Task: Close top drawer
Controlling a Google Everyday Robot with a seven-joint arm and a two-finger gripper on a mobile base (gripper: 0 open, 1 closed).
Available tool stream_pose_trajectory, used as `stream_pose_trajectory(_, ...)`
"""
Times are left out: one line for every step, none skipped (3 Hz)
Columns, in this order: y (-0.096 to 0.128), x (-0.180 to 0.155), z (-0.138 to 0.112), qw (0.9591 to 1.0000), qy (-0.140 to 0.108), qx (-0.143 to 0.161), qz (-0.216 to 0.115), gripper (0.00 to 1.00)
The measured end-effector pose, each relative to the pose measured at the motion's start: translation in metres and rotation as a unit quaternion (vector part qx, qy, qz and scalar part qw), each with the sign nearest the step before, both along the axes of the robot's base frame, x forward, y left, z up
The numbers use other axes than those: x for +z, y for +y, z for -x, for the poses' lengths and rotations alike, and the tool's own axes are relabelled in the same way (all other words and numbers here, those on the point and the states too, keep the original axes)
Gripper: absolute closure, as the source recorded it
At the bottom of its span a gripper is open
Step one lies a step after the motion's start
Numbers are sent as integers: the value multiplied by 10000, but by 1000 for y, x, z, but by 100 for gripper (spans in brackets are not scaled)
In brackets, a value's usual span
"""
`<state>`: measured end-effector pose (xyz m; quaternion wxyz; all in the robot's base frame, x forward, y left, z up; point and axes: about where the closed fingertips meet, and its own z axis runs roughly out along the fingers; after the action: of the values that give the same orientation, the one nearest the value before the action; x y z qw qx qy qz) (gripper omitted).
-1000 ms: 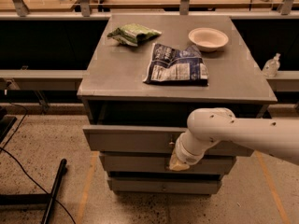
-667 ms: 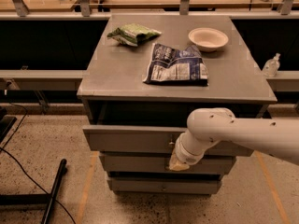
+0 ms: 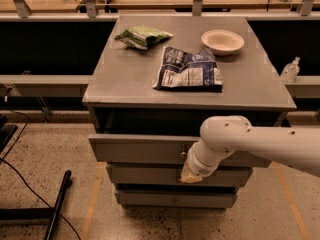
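Observation:
The top drawer [image 3: 135,149] is a wide grey panel, the highest of three in the grey cabinet. It stands pulled out a little, with a dark gap between it and the cabinet top. My white arm comes in from the right. My gripper [image 3: 188,173] is pressed against the front of the cabinet at the middle, just below the top drawer's small knob [image 3: 183,153], and it covers part of the second drawer front [image 3: 145,175].
On the cabinet top [image 3: 125,79] lie a blue-and-white chip bag [image 3: 189,70], a green bag [image 3: 143,36] and a white bowl [image 3: 223,40]. A black pole [image 3: 57,206] and cables lie on the floor at left. A clear bottle [image 3: 290,70] stands on a ledge at right.

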<state>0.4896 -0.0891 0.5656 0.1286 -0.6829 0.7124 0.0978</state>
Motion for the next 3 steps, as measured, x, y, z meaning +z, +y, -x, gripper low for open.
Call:
stream_pose_trajectory(0, 0, 0, 10000, 0, 0, 0, 100)
stream_pose_trajectory(0, 0, 0, 10000, 0, -1, -1, 100)
stream_pose_trajectory(0, 0, 0, 10000, 0, -1, -1, 100)
